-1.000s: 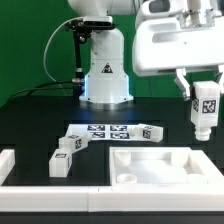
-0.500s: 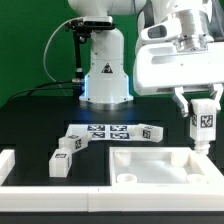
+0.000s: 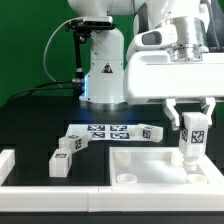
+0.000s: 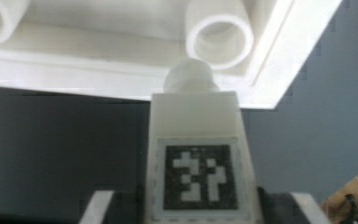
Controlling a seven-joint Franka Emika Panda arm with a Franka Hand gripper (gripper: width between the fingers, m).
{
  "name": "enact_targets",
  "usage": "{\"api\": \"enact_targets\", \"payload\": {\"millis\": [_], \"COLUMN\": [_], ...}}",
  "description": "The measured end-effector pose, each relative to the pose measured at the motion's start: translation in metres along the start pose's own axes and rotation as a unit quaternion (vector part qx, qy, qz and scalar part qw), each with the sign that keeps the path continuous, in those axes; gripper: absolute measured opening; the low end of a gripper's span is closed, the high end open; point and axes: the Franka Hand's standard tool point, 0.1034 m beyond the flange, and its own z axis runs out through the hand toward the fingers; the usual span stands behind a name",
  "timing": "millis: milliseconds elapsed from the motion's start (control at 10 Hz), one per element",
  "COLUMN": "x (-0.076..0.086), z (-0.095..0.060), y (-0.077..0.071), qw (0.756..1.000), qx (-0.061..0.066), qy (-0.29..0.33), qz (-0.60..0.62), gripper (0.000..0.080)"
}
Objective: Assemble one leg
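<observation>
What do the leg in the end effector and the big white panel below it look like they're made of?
The leg: probably plastic, maybe 3D-printed; matte white, rounded tip, with a printed paper-like tag stuck on. The panel: seemingly the same matte white plastic, with smooth moulded rims and round holes.

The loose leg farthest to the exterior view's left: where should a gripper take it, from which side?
Likely from above, across the leg's two flat parallel sides at mid-length: it lies on the table with both sides open.
</observation>
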Motion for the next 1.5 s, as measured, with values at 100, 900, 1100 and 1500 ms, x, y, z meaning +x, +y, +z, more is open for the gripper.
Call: {"api": "enact_targets", "payload": {"millis": [100, 900, 1100, 1500], "x": [-0.002, -0.005, -0.004, -0.007], "z": [0.002, 0.017, 0.017, 0.016], "y": [-0.002, -0.015, -0.016, -0.019], "qw": [1.0, 1.0, 1.0, 1.0], "qx": [0.001, 0.006, 0.007, 0.007], "qy": [-0.002, -0.005, -0.002, 0.01], "qz": [0.0, -0.007, -0.008, -0.01], "gripper": [0.0286, 0.0286, 0.0286, 0.0286]}}
